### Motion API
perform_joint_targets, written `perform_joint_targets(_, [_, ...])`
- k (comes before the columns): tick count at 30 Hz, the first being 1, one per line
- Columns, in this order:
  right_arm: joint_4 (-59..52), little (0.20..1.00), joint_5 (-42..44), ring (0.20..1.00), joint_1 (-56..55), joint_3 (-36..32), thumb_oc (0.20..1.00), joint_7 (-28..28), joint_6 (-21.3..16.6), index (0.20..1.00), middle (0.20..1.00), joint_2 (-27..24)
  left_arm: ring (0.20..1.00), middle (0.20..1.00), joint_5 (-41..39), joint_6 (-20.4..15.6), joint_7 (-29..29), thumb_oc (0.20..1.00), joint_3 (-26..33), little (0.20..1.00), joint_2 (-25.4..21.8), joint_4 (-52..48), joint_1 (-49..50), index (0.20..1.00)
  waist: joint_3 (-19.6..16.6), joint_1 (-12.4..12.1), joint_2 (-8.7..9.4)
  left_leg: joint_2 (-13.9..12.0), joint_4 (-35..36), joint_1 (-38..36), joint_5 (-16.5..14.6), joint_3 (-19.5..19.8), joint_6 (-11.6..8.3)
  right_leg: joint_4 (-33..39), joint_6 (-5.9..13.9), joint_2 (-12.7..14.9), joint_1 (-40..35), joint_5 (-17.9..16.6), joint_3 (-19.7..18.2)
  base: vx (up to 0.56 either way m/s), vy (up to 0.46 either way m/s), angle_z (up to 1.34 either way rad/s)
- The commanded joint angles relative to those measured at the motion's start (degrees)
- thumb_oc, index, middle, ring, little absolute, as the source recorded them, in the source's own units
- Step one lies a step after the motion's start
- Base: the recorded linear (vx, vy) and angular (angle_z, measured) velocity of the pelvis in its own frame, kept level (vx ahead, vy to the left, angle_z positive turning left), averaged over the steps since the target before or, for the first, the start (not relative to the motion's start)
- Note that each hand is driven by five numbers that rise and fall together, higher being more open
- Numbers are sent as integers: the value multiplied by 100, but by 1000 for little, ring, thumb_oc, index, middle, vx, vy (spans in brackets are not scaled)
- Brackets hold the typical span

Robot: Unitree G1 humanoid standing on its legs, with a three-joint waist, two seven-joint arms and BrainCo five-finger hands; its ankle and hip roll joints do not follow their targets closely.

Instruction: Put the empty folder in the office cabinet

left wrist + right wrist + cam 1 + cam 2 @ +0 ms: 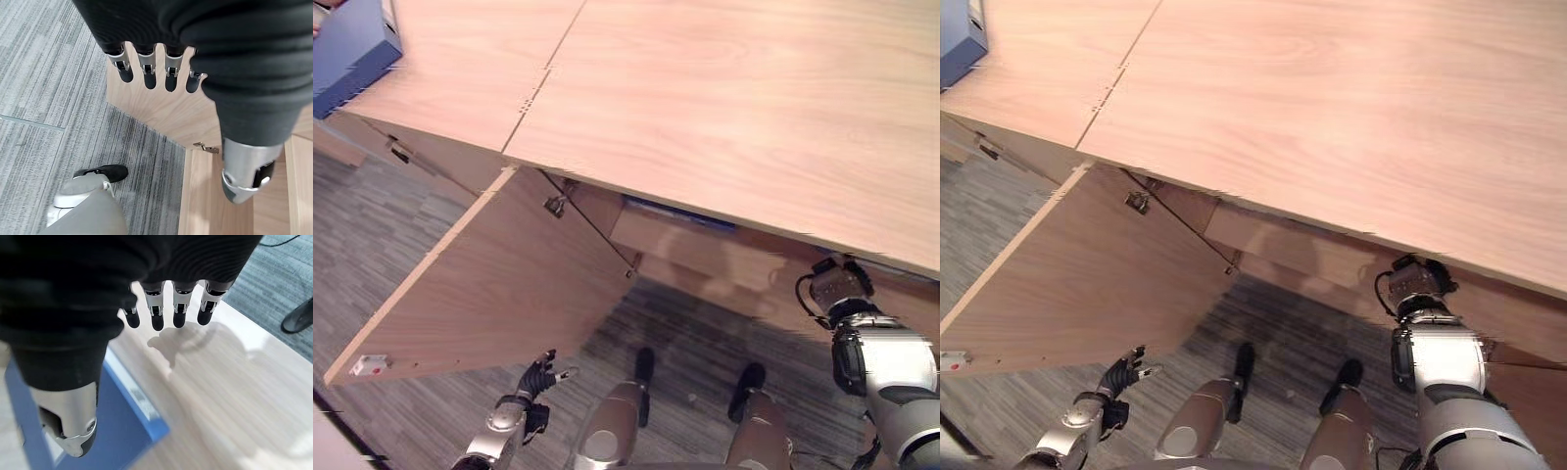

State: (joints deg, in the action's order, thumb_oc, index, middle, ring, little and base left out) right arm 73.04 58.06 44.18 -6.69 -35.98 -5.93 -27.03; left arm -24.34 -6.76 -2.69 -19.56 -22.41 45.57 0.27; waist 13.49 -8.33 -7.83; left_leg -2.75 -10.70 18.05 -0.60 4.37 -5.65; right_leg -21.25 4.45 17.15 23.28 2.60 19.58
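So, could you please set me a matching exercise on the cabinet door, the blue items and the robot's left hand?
Things:
1. light wooden cabinet door
2. flat blue folder
3. left hand
4. blue box

States or places:
a. fingers straight, holding nothing, near the door's edge
b. on the wooden desktop, far left corner
c. standing open
d. lying on a pale wooden shelf under the right hand

Pairs: 1-c, 2-d, 3-a, 4-b

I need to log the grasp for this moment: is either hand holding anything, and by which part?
Nothing is held. The right hand hangs open beside the blue folder; the left hand is open near the cabinet door.
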Motion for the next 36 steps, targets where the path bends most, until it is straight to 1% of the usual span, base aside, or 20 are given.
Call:
perform_joint_targets(1, [-700, 1000, -547, 1000, -641, -423, 1000, 726, -752, 1000, 1000, 332, 1000, 1000, 38, -152, 301, 1000, 292, 1000, -159, 136, 149, 1000, 6, 80, 212, -367, 777, -256, 197, -344, -150, 224, 773, 221, -831, 169, -139, 36, 45, -14])
perform_joint_targets(2, [-812, 1000, -558, 1000, -820, -481, 1000, 865, -869, 1000, 1000, 472, 1000, 1000, 66, -152, 355, 1000, 393, 1000, -159, 220, 177, 1000, -41, 99, 248, -374, 857, -347, 241, -364, -139, 348, 788, 199, -924, 79, -113, 49, 44, -14])
perform_joint_targets(4, [-1352, 1000, -414, 1000, -1477, -751, 1000, 1255, -1160, 1000, 1000, 893, 1000, 1000, 169, -142, 457, 1000, 710, 1000, -79, 531, 333, 1000, -175, 230, 382, -393, 1017, -676, 178, -485, -152, 615, 863, 159, -1191, 22, -98, 104, 45, -7])
perform_joint_targets(6, [-1518, 1000, -439, 1000, -1723, -727, 1000, 1381, -1229, 1000, 1000, 1055, 1000, 1000, 223, -138, 505, 1000, 817, 1000, -63, 666, 385, 1000, -244, 282, 437, -397, 1090, -781, 217, -526, -143, 785, 876, 127, -1303, -88, -82, 59, 28, -13])
perform_joint_targets(8, [-1850, 1000, -551, 1000, -2092, -733, 1000, 1548, -1335, 1000, 1000, 1268, 1000, 1000, 324, -119, 578, 1000, 1001, 1000, -1, 855, 498, 1000, -354, 369, 512, -393, 1197, -973, 190, -617, -145, 1006, 919, 100, -1435, -201, -97, 101, 62, -26])
perform_joint_targets(9, [-2018, 1000, -722, 1000, -2457, -683, 1000, 1786, -1357, 1000, 1000, 1439, 1000, 1000, 496, -169, 674, 1000, 1215, 1000, 92, 1134, 672, 1000, -550, 437, 618, -372, 1390, -1316, 175, -804, -145, 1386, 982, 43, -1688, -408, -89, 122, 81, -27])
perform_joint_targets(10, [-2020, 1000, -721, 1000, -2475, -676, 1000, 1793, -1359, 1000, 1000, 1445, 1000, 1000, 501, -177, 678, 1000, 1217, 1000, 91, 1141, 685, 1000, -551, 430, 619, -375, 1414, -1348, 180, -818, -145, 1421, 984, 33, -1717, -424, -95, 112, 78, -29])
perform_joint_targets(13, [-2147, 1000, -768, 1000, -2771, -730, 1000, 2055, -1363, 1000, 1000, 1461, 1000, 1000, 581, -217, 805, 1000, 1373, 1000, 90, 1243, 821, 1000, -721, 475, 686, -338, 1511, -1576, 129, -947, -148, 1678, 1025, 5, -1939, -554, -87, 75, 56, -33])
perform_joint_targets(15, [-2144, 1000, -854, 1000, -2864, -706, 1000, 2096, -1355, 1000, 1000, 1436, 1000, 1000, 621, -244, 814, 1000, 1435, 1000, 76, 1291, 845, 1000, -770, 493, 705, -322, 1527, -1643, 108, -975, -144, 1745, 1035, 3, -2004, -599, -95, 56, 48, -14])
perform_joint_targets(18, [-2105, 1000, -1071, 1000, -3017, -624, 1000, 2242, -1262, 1000, 1000, 1354, 1000, 1000, 664, -309, 859, 1000, 1585, 1000, 23, 1337, 917, 1000, -894, 531, 749, -271, 1556, -1811, 45, -1048, -120, 1810, 1053, 41, -2156, -673, -110, 53, 65, -4])
perform_joint_targets(23, [-2024, 1000, -1006, 1000, -3197, -599, 1000, 2425, -1144, 1000, 1000, 1353, 1000, 1000, 589, -349, 866, 1000, 1715, 1000, 9, 1287, 957, 1000, -1008, 551, 825, -221, 1557, -1946, -18, -1078, -100, 1964, 1055, 74, -2327, -781, -159, 37, 54, 1])
perform_joint_targets(24, [-2024, 1000, -1006, 1000, -3198, -599, 1000, 2425, -1144, 1000, 1000, 1353, 1000, 1000, 589, -349, 866, 1000, 1715, 1000, 9, 1287, 958, 1000, -1007, 552, 825, -221, 1557, -1947, -18, -1078, -100, 1966, 1055, 74, -2329, -782, -159, 3, 98, 0])
perform_joint_targets(25, [-2026, 1000, -1174, 1000, -3308, -422, 1000, 2487, -1024, 1000, 1000, 1376, 1000, 1000, 545, -355, 826, 1000, 1738, 1000, 62, 1232, 971, 1000, -1034, 567, 861, -193, 1546, -1973, -34, -1059, -81, 1982, 1055, 92, -2332, -855, -214, -3, 75, -1])
perform_joint_targets(26, [-2029, 1000, -1177, 1000, -3312, -418, 1000, 2485, -1022, 1000, 1000, 1376, 1000, 1000, 545, -353, 824, 1000, 1740, 1000, 64, 1227, 979, 1000, -1037, 568, 860, -192, 1547, -1976, -34, -1062, -80, 1984, 1055, 93, -2333, -857, -217, -1, 107, -1])
perform_joint_targets(29, [-1992, 1000, -1916, 1000, -3472, -22, 1000, 2481, -747, 1000, 1000, 1348, 1000, 1000, 569, -348, 812, 1000, 1744, 1000, 112, 1034, 1076, 1000, -1030, 551, 911, -164, 1538, -2059, -70, -1105, -32, 1997, 1055, 113, -2335, -955, -246, -15, 64, -4])
perform_joint_targets(30, [-2060, 1000, -2420, 1000, -3611, 265, 1000, 2602, -581, 1000, 1000, 1343, 1000, 1000, 560, -341, 838, 1000, 1742, 1000, 130, 922, 1124, 1000, -975, 529, 932, -175, 1527, -2092, -70, -1143, 8, 1890, 1055, 111, -2281, -961, -248, -38, 55, -12])
perform_joint_targets(31, [-2064, 1000, -2427, 1000, -3616, 268, 1000, 2600, -579, 1000, 1000, 1345, 1000, 1000, 561, -338, 838, 1000, 1746, 1000, 132, 916, 1133, 1000, -975, 529, 932, -175, 1528, -2097, -72, -1148, 8, 1878, 1055, 112, -2277, -955, -255, -54, 51, -16])
perform_joint_targets(33, [-2049, 1000, -2889, 1000, -3669, 554, 1000, 2613, -452, 1000, 1000, 1341, 1000, 1000, 541, -314, 833, 1000, 1765, 1000, 109, 828, 1097, 1000, -883, 523, 940, -180, 1514, -2111, -32, -1168, 65, 1464, 1055, 111, -2181, -947, -323, -97, 53, -15])
perform_joint_targets(34, [-2072, 1000, -3119, 1000, -3708, 720, 1000, 2647, -391, 1000, 1000, 1347, 1000, 1000, 525, -295, 815, 1000, 1748, 1000, 100, 803, 1026, 1000, -786, 551, 922, -184, 1498, -2087, 31, -1119, 105, 1153, 1055, 13, -2109, -836, -523, -167, 100, -8])
perform_joint_targets(36, [-2088, 1000, -3223, 1000, -3883, 898, 1000, 2754, -387, 1000, 1000, 1378, 1000, 1000, 512, -266, 815, 1000, 1660, 1000, 69, 742, 855, 1000, -693, 636, 859, -150, 1466, -1959, 182, -1008, 210, 646, 984, -501, -2008, -391, -1024, -158, 120, 3])
